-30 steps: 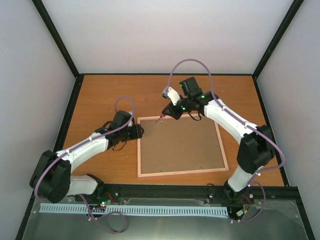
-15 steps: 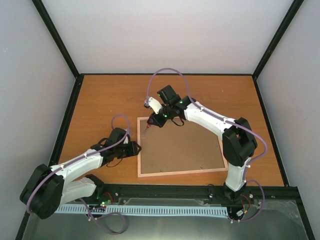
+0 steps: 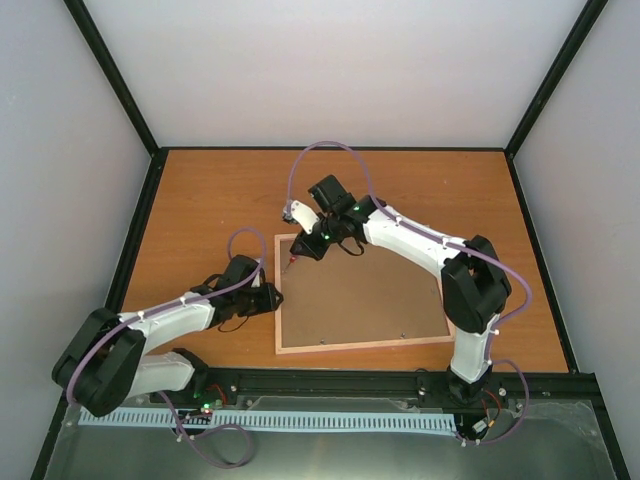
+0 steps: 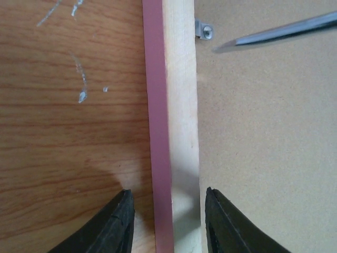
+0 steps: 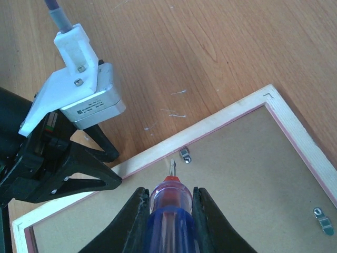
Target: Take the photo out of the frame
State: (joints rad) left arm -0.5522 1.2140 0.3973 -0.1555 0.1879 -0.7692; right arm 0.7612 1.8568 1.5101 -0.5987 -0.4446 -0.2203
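Gripping the screwdriver [image 5: 167, 219] tightly, the right gripper [image 5: 168, 193] has moved left to a clip [image 5: 184, 154]. The left gripper [image 4: 167, 197], half open and holding nothing, has slid nearer along the frame's [image 4: 179, 105] left edge.

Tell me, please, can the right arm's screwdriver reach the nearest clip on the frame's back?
Probably yes: the screwdriver in the right gripper points at the clip, tip just short, with only bare backing between.

Lab robot cell: white walls [image 3: 350, 70], black rails [image 3: 112, 75], wooden table [image 3: 215, 190].
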